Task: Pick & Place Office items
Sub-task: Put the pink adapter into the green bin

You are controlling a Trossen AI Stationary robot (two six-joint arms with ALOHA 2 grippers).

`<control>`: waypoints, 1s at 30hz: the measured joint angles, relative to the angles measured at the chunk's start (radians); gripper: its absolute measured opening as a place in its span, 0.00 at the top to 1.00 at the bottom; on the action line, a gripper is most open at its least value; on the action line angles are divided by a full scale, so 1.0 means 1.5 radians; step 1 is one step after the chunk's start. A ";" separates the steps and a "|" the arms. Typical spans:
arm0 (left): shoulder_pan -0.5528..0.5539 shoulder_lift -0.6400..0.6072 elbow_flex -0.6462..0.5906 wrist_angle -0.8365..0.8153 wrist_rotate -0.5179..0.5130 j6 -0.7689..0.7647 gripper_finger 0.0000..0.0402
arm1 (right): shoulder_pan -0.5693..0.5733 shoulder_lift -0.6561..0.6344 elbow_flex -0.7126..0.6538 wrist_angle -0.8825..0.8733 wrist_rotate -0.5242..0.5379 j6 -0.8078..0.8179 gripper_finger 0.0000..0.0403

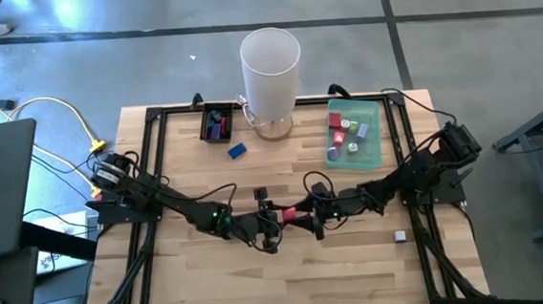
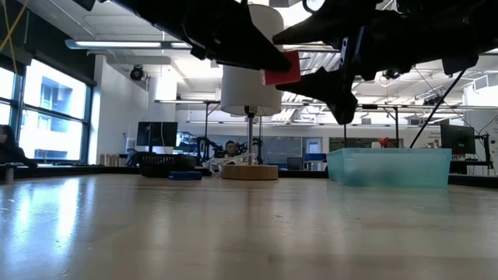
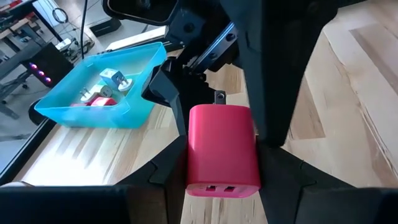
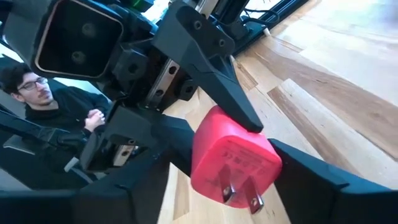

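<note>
Both pincers, left (image 1: 274, 216) and right (image 1: 300, 217), meet mid-table (fingertips interleaved).

Raised lettering shows on the pronged face of the red charger (image 4: 233, 163), but it's too faint to read. No other text legible.

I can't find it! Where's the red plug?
The red plug is mid-table in the high view, above the wood, between the left gripper and right gripper.

Both tools meet mid-table, seemingly on 1 red item (image 1: 288, 211); left tool (image 1: 269, 221); right tool (image 1: 307, 215).
</note>
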 joint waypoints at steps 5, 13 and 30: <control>-0.001 0.000 0.000 0.000 0.000 0.007 0.64 | 0.000 0.000 0.000 -0.002 -0.001 -0.012 0.49; -0.001 0.000 0.000 -0.004 0.004 0.011 0.64 | 0.000 0.000 -0.001 -0.002 0.000 -0.022 0.57; -0.001 0.001 0.000 -0.003 0.018 -0.074 0.54 | 0.000 0.000 0.000 -0.010 -0.001 -0.052 0.59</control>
